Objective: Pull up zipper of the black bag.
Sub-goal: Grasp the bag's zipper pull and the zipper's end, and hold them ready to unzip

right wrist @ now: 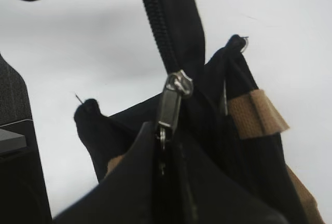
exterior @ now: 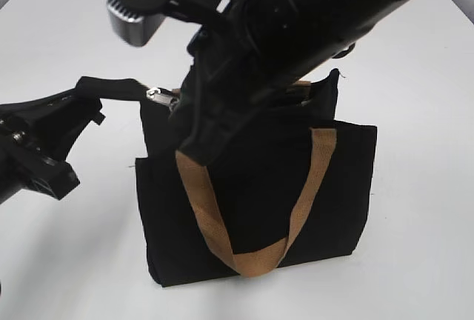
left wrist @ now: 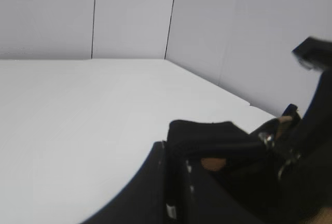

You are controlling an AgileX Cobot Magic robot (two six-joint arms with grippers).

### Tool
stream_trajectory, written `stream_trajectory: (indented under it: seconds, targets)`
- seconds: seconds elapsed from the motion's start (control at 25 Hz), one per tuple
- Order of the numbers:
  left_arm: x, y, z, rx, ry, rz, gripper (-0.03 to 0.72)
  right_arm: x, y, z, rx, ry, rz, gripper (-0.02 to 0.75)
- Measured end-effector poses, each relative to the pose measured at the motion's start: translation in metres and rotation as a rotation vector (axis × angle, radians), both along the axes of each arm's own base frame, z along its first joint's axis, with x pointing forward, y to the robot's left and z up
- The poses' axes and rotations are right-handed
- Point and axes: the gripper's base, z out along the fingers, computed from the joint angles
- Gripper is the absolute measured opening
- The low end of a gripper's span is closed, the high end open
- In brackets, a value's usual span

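The black bag (exterior: 259,209) stands on the white table with a tan handle (exterior: 204,209) hanging down its front. My left gripper (exterior: 85,101) is shut on the black fabric tab at the bag's top left end and holds it out to the left; it also shows in the left wrist view (left wrist: 199,151). The silvery zipper pull (exterior: 161,98) shows just right of that tab. My right gripper (right wrist: 166,146) is shut on the zipper pull (right wrist: 174,99), below the black zip line (right wrist: 155,22). The right arm (exterior: 296,31) hides the bag's top.
The white table (exterior: 67,261) surrounds the bag. A second tan handle end (right wrist: 257,112) sits at the bag's far side. White wall panels (left wrist: 129,16) stand behind the table in the left wrist view.
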Motion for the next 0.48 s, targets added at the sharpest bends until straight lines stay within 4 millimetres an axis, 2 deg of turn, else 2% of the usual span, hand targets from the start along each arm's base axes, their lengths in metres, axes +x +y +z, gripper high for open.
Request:
stream_trajectory:
  seconds: [0.12, 0.48]
  targets:
    - [0.003, 0.005, -0.003, -0.018, 0.046, 0.061, 0.011, 0.009, -0.019, 0.008, 0.0, 0.015, -0.066, -0.001]
    - [0.005, 0.01, -0.006, -0.038, 0.105, 0.13, 0.011, 0.026, -0.071, 0.021, -0.025, 0.098, -0.209, -0.001]
